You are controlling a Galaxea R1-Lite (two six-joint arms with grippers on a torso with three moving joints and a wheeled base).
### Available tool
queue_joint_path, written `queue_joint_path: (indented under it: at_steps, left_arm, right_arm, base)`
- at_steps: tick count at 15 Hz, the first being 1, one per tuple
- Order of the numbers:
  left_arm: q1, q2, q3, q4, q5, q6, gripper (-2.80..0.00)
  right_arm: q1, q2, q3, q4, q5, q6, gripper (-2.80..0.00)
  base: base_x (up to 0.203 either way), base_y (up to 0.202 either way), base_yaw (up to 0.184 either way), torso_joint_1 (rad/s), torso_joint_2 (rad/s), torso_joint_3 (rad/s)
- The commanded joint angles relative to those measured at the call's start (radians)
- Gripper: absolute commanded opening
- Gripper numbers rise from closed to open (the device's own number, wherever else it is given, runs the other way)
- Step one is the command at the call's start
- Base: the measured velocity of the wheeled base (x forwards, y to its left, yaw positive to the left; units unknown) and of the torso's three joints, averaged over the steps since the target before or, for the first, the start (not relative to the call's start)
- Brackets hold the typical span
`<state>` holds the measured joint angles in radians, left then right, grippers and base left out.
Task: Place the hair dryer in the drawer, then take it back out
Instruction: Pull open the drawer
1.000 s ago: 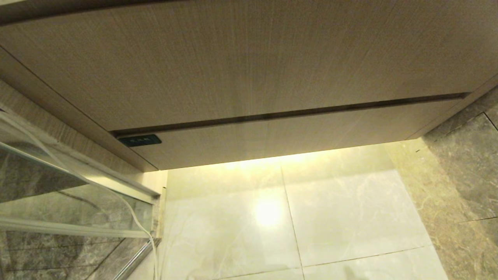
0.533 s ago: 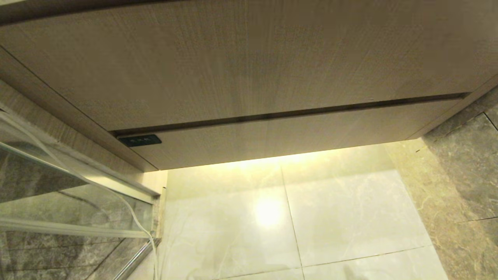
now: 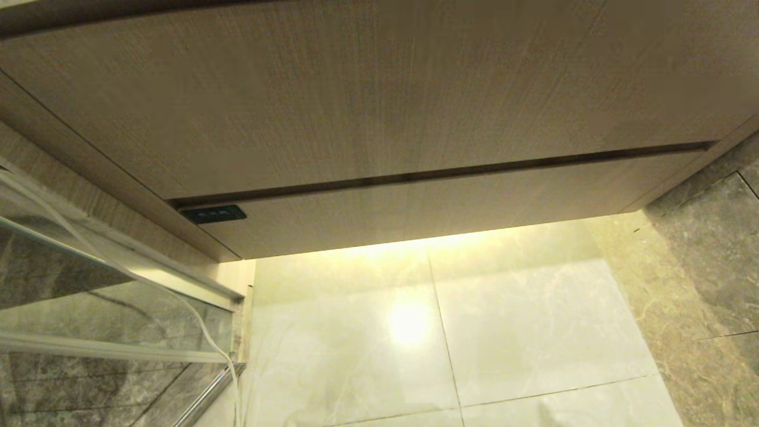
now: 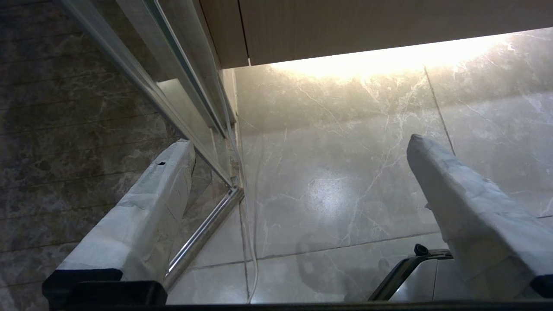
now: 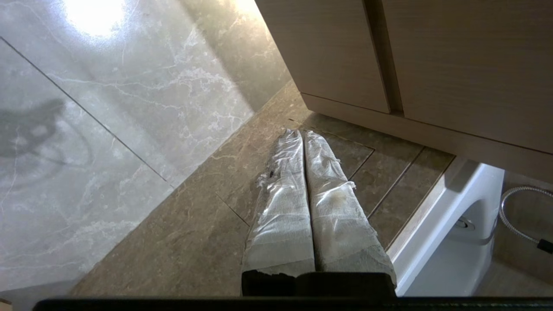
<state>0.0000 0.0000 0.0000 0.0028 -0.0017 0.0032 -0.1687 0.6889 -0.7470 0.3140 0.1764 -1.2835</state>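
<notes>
The drawer (image 3: 439, 204) remains fully closed as before; no hair dryer is visible. Right gripper (image 5: 302, 134) fingers are clenched empty; left gripper (image 4: 298, 147) fingers are released. Opening is pending.

Bathroom in home or hotel. Shiny marble floor tiles (image 3: 504, 332) lower middle, glass shower door (image 3: 89, 284) lower left, wood cabinet (image 3: 367, 101) across top, white tub (image 5: 449, 233) with metal hose (image 5: 514, 211) lower right.

Pale marble floor tiles (image 3: 522, 332) under warm under-cabinet glow, grey stone border (image 3: 705, 284), glass shower partition (image 3: 89, 296) leftward.
</notes>
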Motion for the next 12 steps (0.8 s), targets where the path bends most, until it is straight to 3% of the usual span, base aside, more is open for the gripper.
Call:
queue_joint_path:
  at_steps: [1, 12]
  left_arm:
    - [0.0, 0.0, 0.0, 0.0, 0.0, 0.0, 0.0]
    - [0.0, 0.0, 0.0, -0.001, 0.0, 0.0, 0.0]
  right_arm:
    - [-0.001, -0.007, 0.003, -0.006, -0.002, 0.012, -2.8]
    - [-0.002, -0.005, 0.012, -0.007, 0.0, 0.02, -2.8]
  base:
    - [0.0, 0.0, 0.0, 0.0, 0.0, 0.0]
    - [0.0, 0.0, 0.0, 0.0, 0.0, 0.0]
